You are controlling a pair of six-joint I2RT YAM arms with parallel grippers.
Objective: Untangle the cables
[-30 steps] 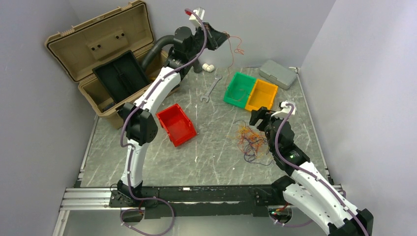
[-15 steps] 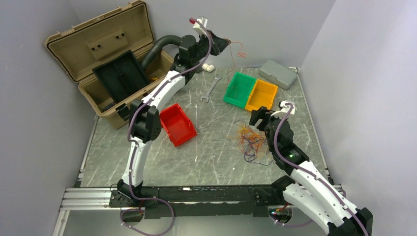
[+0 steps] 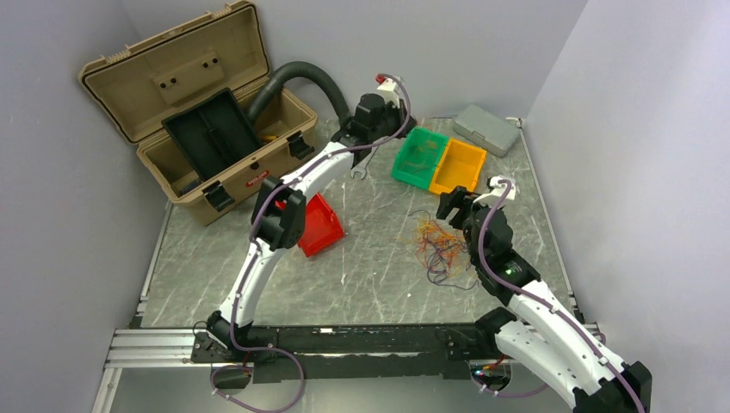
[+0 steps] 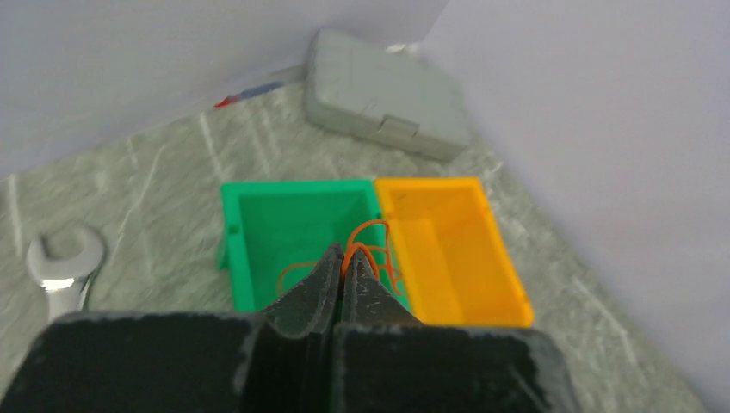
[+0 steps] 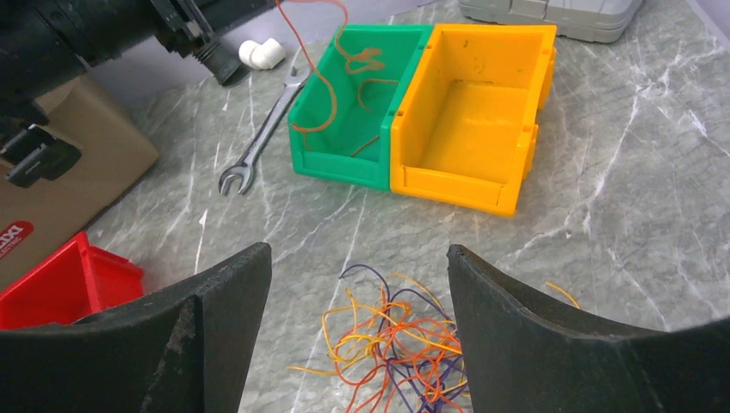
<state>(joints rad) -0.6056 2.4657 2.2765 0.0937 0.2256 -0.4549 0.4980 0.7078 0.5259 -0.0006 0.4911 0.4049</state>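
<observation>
The cables are a tangle [image 3: 439, 245] of thin orange, yellow and purple wires on the table, also in the right wrist view [image 5: 405, 344]. My left gripper [image 4: 346, 251] is shut on one orange wire [image 4: 370, 232] and holds it over the green bin [image 3: 398, 175]. That wire [image 5: 323, 77] hangs down into the green bin [image 5: 336, 163], where other orange wire lies. My right gripper [image 5: 357, 249] is open and empty, high above the table. In the top view it [image 3: 449, 206] sits at the tangle's far edge.
An orange bin [image 3: 459, 168] adjoins the green one. A wrench [image 5: 262, 133] and a white fitting [image 5: 261, 53] lie left of the bins. A red bin [image 3: 320, 225], an open tan toolbox [image 3: 189, 129], a dark hose [image 3: 301, 77] and a grey case [image 3: 486, 129] stand around.
My left arm has swung down and to the right from high at the back wall, carrying the orange wire to over the green bin. The right arm has not moved.
</observation>
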